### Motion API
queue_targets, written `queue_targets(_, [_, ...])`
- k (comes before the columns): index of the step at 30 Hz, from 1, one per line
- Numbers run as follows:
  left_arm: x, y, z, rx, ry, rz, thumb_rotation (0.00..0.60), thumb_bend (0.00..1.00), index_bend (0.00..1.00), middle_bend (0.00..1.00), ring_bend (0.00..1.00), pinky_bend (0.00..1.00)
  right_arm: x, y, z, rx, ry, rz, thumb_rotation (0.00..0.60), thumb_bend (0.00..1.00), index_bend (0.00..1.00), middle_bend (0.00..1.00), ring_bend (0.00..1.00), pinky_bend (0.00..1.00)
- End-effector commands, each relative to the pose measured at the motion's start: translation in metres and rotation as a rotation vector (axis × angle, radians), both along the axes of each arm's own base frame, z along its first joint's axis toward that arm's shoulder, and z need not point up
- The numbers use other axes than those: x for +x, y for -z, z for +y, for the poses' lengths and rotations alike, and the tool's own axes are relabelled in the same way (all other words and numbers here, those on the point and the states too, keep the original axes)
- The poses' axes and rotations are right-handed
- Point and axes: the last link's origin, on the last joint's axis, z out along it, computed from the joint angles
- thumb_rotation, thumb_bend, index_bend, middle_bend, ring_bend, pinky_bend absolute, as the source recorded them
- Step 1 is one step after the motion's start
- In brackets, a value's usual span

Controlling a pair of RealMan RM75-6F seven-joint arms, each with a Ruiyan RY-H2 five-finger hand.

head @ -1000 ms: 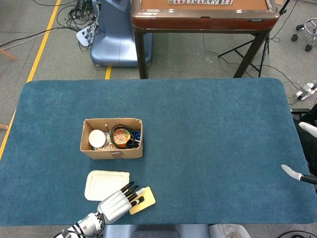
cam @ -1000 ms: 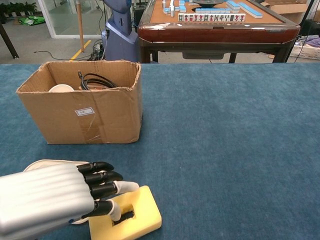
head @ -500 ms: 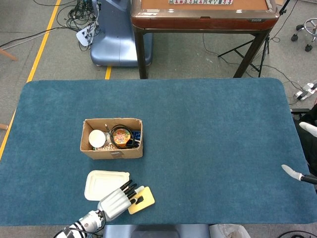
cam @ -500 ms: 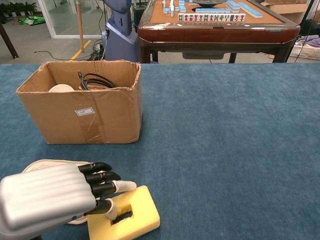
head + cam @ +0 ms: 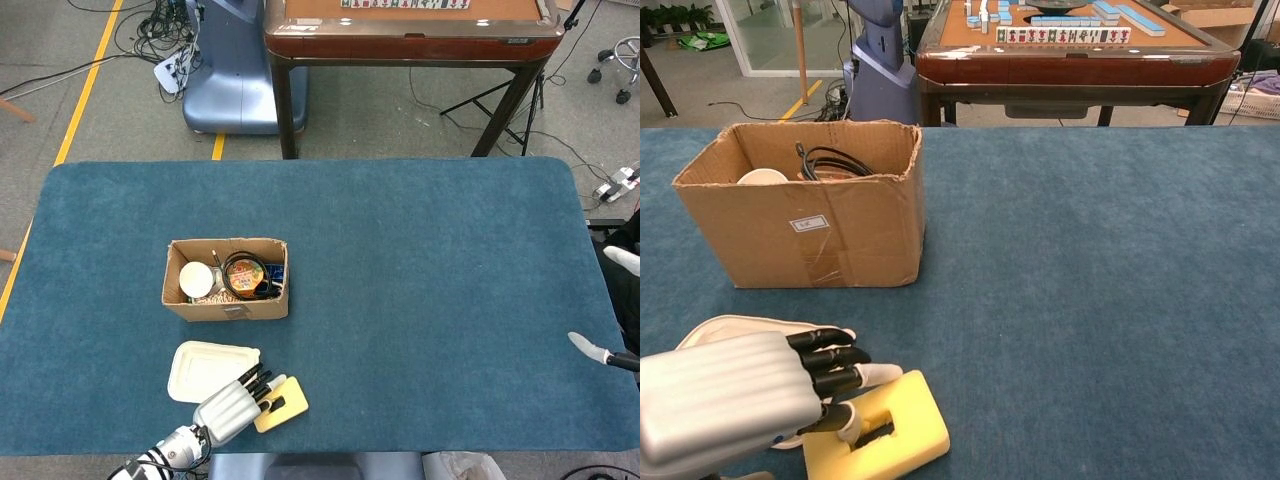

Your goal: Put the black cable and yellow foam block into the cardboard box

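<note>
The yellow foam block point(image 5: 283, 405) point(image 5: 905, 435) lies near the table's front edge, left of centre. My left hand point(image 5: 228, 415) point(image 5: 730, 405) rests over its left end with dark fingers on top and a pale finger in the block's slot. The open cardboard box point(image 5: 225, 306) point(image 5: 810, 235) stands behind it. Inside the box, the coiled black cable point(image 5: 243, 275) point(image 5: 835, 158) lies beside a white cup and other items. Only a small pale part of my right hand point(image 5: 600, 352) shows at the right edge, so its fingers are not readable.
A white foam tray point(image 5: 205, 368) point(image 5: 725, 327) lies between the box and my left hand, touching the hand's far side. Beyond the blue table stand a mahjong table point(image 5: 410, 30) point(image 5: 1070, 50) and a blue machine base point(image 5: 235, 80).
My left hand has drawn back a little to the left and toward the front edge, and the yellow block has moved with it. The white tray was nudged slightly left.
</note>
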Motion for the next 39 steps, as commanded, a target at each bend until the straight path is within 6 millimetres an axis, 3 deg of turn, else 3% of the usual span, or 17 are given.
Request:
queue_targets(1, [-0.001,-0.001,0.000,0.002,-0.004,0.002,0.600,0.33,0.36,0.00,0.00,0.00,0.000,0.000,0.000,0.000,0.000,0.002,0.600,0.00,0.15,0.17,0.00,0.00])
queue_targets(7, [-0.003,-0.004,-0.002,0.005,-0.015,0.010,0.600,0.37,0.40,0.00,0.00,0.00,0.000,0.000,0.000,-0.002,-0.001,0.003,0.600,0.00,0.15,0.17,0.00,0.00])
queue_targets(18, [-0.007,-0.009,-0.005,0.001,-0.038,0.030,0.600,0.53,0.42,0.00,0.00,0.00,0.000,0.001,0.000,-0.002,-0.001,0.005,0.600,0.00,0.15,0.17,0.00,0.00])
queue_targets(27, [-0.012,-0.016,-0.005,0.002,-0.033,0.086,0.600,0.52,0.35,0.00,0.00,0.00,0.001,0.002,-0.001,0.000,0.000,0.007,0.600,0.00,0.15,0.17,0.00,0.00])
queue_targets(39, [-0.030,-0.039,-0.007,0.069,-0.070,0.202,0.600,0.52,0.37,0.00,0.00,0.00,0.001,0.002,-0.001,0.003,0.000,0.008,0.600,0.00,0.15,0.17,0.00,0.00])
